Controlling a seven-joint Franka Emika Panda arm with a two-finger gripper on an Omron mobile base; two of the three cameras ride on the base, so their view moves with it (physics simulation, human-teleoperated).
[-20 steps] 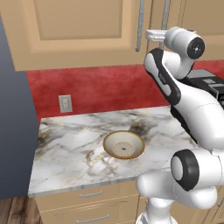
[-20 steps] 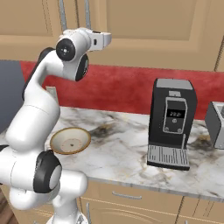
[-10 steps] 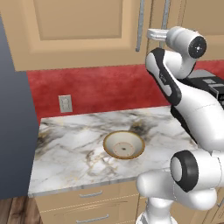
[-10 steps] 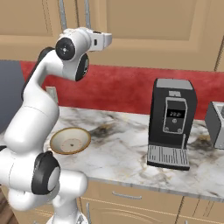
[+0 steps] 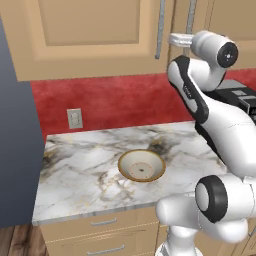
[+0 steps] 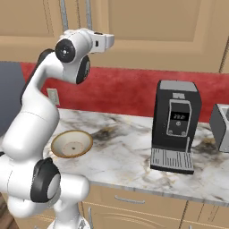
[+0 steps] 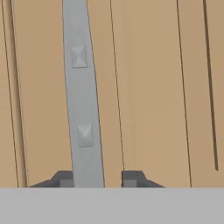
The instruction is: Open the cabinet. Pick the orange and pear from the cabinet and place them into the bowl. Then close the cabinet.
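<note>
Gripping the handle (image 7: 81, 87) already: pincer (image 7: 96, 179) closed around the silver bar, one tip on either side, near the bar's lower end. Cabinet (image 7: 148, 87) straight ahead of the pincer, door flat and shut; judged step, opening it.

Pull back away from the door face, not sideways. Follow an arc about the hinge side, turning the wrist with the door so the tips stay square on the bar. Go slowly at first, since a flat bar may slide through the tips. Hold firm without twisting. Cannot tell from here which way the door swings, so feel for the easy direction and yield to it. Swing wide enough to leave room for reaching in after the fruit, presumably behind the door.

Bowl (image 5: 141, 165) well below the pincer, on the counter (image 5: 85, 170), out of the door's path.
</note>
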